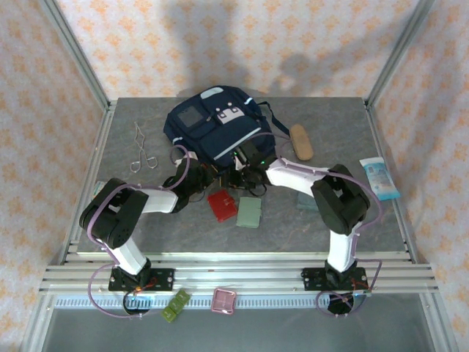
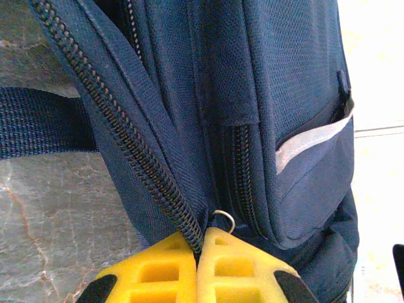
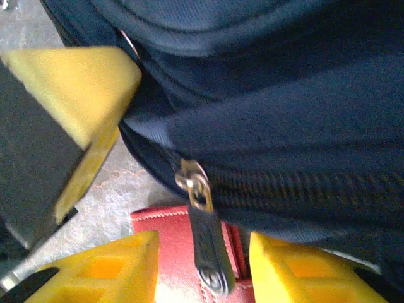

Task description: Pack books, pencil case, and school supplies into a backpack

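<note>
The navy backpack [image 1: 216, 125] lies toward 12 o'clock on the table [image 1: 190, 238]. Both hands meet at its near edge, the left hand [image 1: 199, 174] at its 7 o'clock and the right hand [image 1: 242, 163] at 6. The red case [image 1: 222, 204] and green case [image 1: 250, 213] lie side by side nearer in. The pencil case [image 1: 301, 141] is at the backpack's 3 o'clock.

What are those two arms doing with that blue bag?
The left gripper is pinched shut on the backpack at its zipper edge. The right gripper is open, its fingers either side of the zipper pull, not gripping it. The red case, green case and pencil case lie on the table, not yet packed.
</note>
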`<state>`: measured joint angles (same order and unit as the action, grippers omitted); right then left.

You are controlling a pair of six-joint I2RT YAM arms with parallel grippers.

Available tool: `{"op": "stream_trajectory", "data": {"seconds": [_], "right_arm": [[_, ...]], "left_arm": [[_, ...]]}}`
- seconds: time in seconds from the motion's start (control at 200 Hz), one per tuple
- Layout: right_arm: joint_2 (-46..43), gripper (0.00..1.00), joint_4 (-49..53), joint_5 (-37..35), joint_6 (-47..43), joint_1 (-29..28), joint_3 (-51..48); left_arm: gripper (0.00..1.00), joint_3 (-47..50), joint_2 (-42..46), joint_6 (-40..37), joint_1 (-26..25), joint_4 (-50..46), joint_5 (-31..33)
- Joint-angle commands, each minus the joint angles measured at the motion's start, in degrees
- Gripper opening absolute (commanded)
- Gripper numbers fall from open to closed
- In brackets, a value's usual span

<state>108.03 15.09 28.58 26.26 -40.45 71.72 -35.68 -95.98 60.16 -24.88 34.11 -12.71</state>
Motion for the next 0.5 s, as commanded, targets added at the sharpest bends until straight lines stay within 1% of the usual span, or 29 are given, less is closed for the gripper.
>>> {"op": "stream_trajectory", "data": {"seconds": [0.0, 0.06, 0.1, 0.14, 0.25, 0.345, 0.495], "right_arm": [[1.8, 0.37, -0.8, -1.8, 2.6, 0.7, 3.0], [2.3, 0.32, -0.9, -2.3, 3.5, 1.0, 3.4], [2.7, 0.25, -0.5, -2.3, 3.7, 1.3, 4.0], [3.0, 0.20, 0.0, -2.6, 4.0, 1.4, 4.3], [3.1, 0.00, 1.5, -3.7, 4.2, 1.8, 4.3], [2.4, 0.00, 3.7, -4.6, 2.9, 2.3, 3.9], [-1.3, 0.00, 10.5, -11.2, -2.1, 3.2, 2.8]], "left_arm": [[0.00, -2.3, 1.8, 0.4, -1.2, 3.9, -2.1], [0.00, -2.1, 1.6, 0.6, -1.4, 4.3, -2.1], [0.00, -1.9, 1.5, 0.8, -1.4, 4.7, -2.1], [0.00, -1.7, 1.3, 1.0, -1.4, 5.0, -2.2], [0.00, -1.6, 1.2, 1.0, -1.4, 5.2, -1.9], [0.00, -1.6, 1.4, 0.6, -1.4, 4.7, -1.4], [0.00, -1.3, 2.1, -0.6, 0.0, 3.0, 0.0]]}}
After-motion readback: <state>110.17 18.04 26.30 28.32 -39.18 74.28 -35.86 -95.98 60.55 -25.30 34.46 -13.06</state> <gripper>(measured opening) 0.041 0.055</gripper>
